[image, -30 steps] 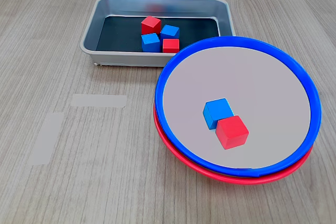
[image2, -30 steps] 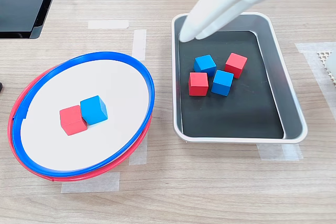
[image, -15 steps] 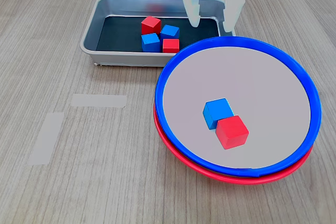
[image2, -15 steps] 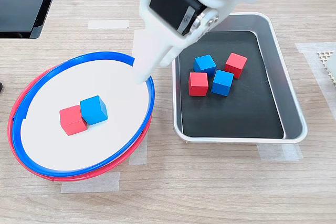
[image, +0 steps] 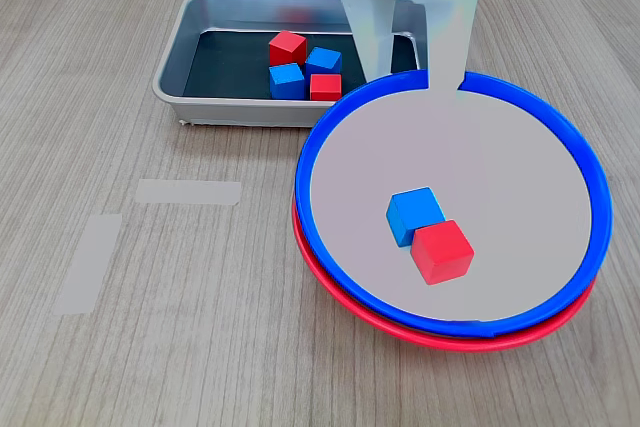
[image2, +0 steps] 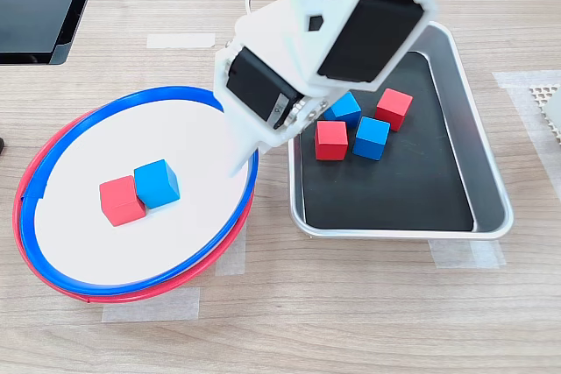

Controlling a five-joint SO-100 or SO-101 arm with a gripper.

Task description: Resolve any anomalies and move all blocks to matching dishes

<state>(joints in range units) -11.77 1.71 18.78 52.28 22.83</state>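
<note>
- Pale wood-grain tabletop [image: 150, 347] carries everything; several strips of clear tape [image: 188, 191] are stuck to it, a dark flat object [image2: 39, 6] lies at the second exterior view's upper left corner, and a white perforated mat [image2: 543, 98] shows at the second exterior view's right edge.
- Both dishes are nested: the blue-rimmed dish [image: 330, 137] sits inside the red-rimmed dish [image: 345, 302], so only a crescent of red rim shows beneath it. This stacking looks like the anomaly to clear.
- One blue block [image: 414, 215] and one red block [image: 441, 251] lie touching each other on the grey inside of the blue-rimmed dish. The blue one is in its matching dish; the red one is not.
- Four more blocks are clustered in the grey metal tray [image: 200, 17], which stands just beside the dishes: two red ones [image2: 331, 139] [image2: 394, 109] and two blue ones [image2: 372, 137] [image2: 344, 108].
- White end effector [image: 410, 77] hangs over the far rim of the blue-rimmed dish in the first exterior view, its two fingers spread with nothing between them; one fingertip [image: 443, 75] seems to be at the rim itself.
- My judgement: the task is barely begun. The dishes need separating, the red block needs moving out, and the four tray blocks need sorting, three red in total to the red-rimmed dish and three blue to the other.
</note>
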